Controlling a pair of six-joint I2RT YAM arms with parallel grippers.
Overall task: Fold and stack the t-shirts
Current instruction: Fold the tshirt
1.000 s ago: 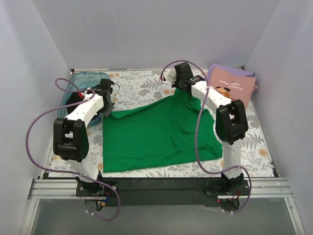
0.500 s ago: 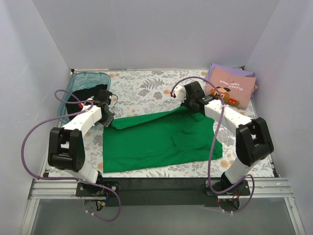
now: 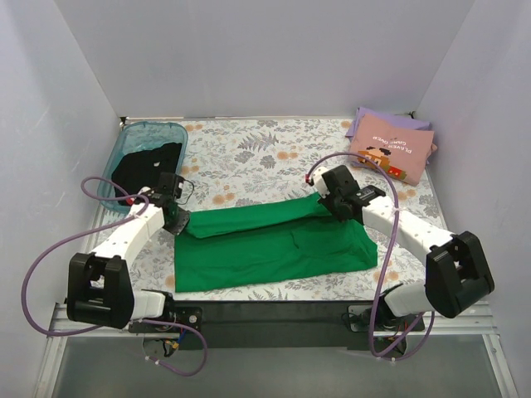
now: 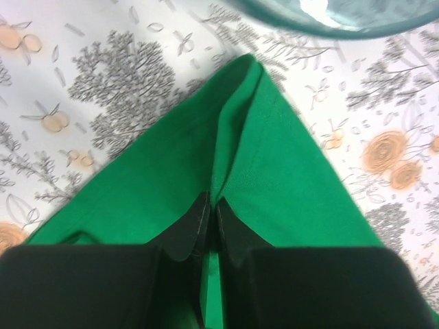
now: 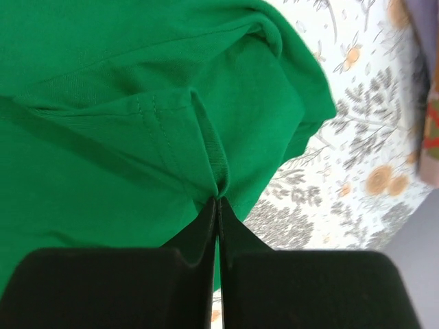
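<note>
The bright green t-shirt (image 3: 274,249) lies across the near middle of the table, its far edge drawn toward the front over the rest. My left gripper (image 3: 179,222) is shut on its far left corner; the wrist view shows the cloth (image 4: 274,171) pinched between the jaws. My right gripper (image 3: 338,207) is shut on the far right edge, cloth (image 5: 137,123) pinched at the hem. The pink t-shirt (image 3: 390,152) with a brown-orange graphic lies folded on the lavender t-shirt (image 3: 397,123) at the back right. The black t-shirt (image 3: 145,163) sits in the teal bin.
The translucent teal bin (image 3: 133,141) stands at the back left, its rim also in the left wrist view (image 4: 329,20). The floral tablecloth (image 3: 249,157) covers the table. White walls close in on three sides.
Both grippers have pulled the green shirt's far edge toward the front, laying it over the near half. The shirt now looks much narrower front to back.
</note>
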